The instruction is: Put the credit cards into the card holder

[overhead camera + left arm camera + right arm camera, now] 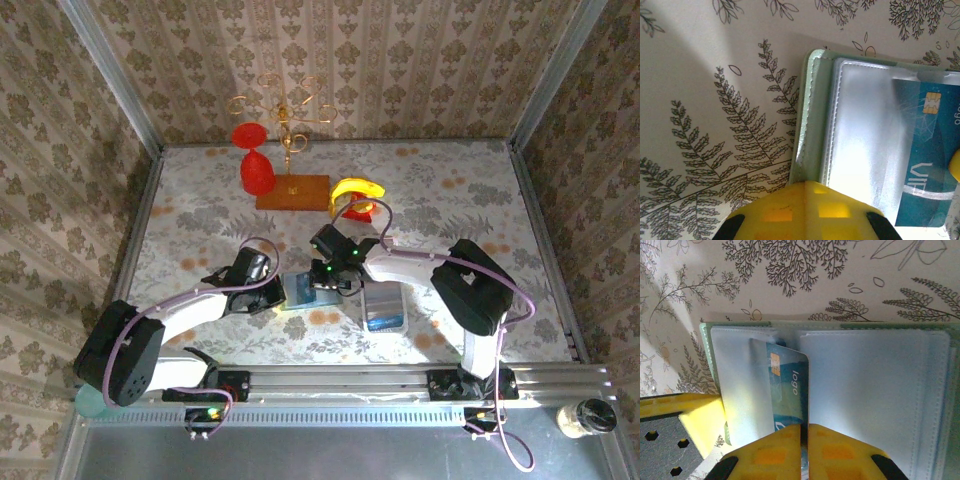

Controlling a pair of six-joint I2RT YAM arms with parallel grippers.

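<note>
Over fern-patterned cloth (715, 100), pinned open wallet (812, 115) with left claw (802, 212) pressed together; pinched blue card (787, 390) in right claw (804, 450), partway into pocket (742, 385). Probably needed pushing home, then releasing.

Table (450, 200) under a floral cloth; left hand (268, 290) and right hand (328, 272) meet near centre, on either side of the open card holder (292, 301); blue credit card (302, 288) lies on it; white tray (384, 308) just to the right; red goblet (257, 168), wooden base (292, 192) with gold stand (288, 118) and yellow curved item (357, 188) at the far side.
</note>
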